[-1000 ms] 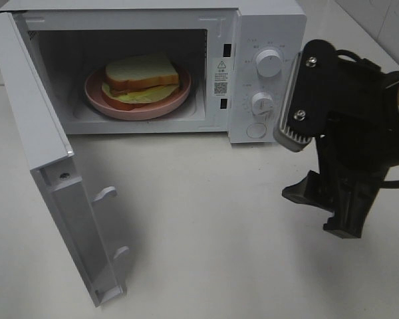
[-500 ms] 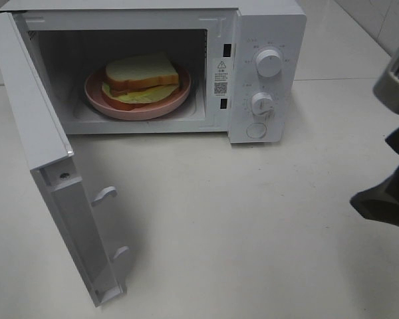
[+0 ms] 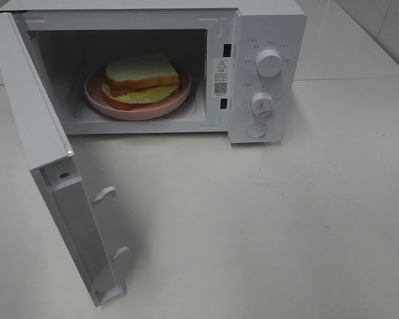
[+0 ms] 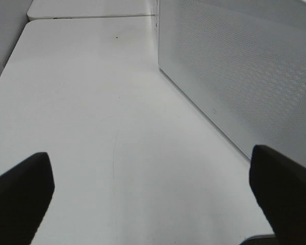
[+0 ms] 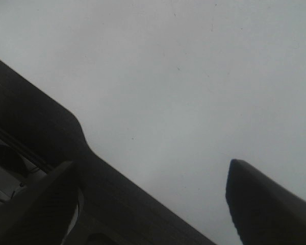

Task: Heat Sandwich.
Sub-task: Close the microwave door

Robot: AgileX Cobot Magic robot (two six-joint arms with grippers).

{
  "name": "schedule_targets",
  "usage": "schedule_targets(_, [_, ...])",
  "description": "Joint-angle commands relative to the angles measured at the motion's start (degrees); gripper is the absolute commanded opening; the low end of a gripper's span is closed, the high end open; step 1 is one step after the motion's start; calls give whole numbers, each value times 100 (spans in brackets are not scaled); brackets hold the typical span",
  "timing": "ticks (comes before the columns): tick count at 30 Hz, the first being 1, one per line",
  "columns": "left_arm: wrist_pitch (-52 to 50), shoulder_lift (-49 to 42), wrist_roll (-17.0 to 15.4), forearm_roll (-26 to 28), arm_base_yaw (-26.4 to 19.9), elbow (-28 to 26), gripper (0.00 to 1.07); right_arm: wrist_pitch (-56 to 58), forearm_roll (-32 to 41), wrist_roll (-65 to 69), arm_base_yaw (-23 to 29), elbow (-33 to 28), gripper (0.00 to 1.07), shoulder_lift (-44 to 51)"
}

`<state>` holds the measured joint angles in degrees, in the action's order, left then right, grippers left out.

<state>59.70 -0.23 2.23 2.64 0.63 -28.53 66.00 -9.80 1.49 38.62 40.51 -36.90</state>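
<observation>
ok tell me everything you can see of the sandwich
The sandwich is two thick white bread slices with orange-brown crust. Yellow-green filling and a reddish layer poke out along its front edge. It lies flat and looks whole, about in the centre of a round pink plate that is wider than it. The plate sits inside the white microwave, whose door stands open. Only the plate touches it.

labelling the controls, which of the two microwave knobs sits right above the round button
The lower knob, directly above the round button; the upper knob sits higher up, apart from it.
</observation>
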Motion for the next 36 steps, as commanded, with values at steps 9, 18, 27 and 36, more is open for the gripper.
schedule_targets(9, [-34,-149,-17,40,6,23,99,642,11,401,-413,-338,76,1564])
schedule_targets(18, [-34,-149,-17,40,6,23,99,476,11,401,-1627,-865,76,2630])
schedule_targets(27, [-34,-149,-17,40,6,23,99,-11,63,441,-2727,-911,76,3380])
schedule_targets(36, [-34,-149,-17,40,6,23,99,-464,613,435,-3518,-1031,76,3873])
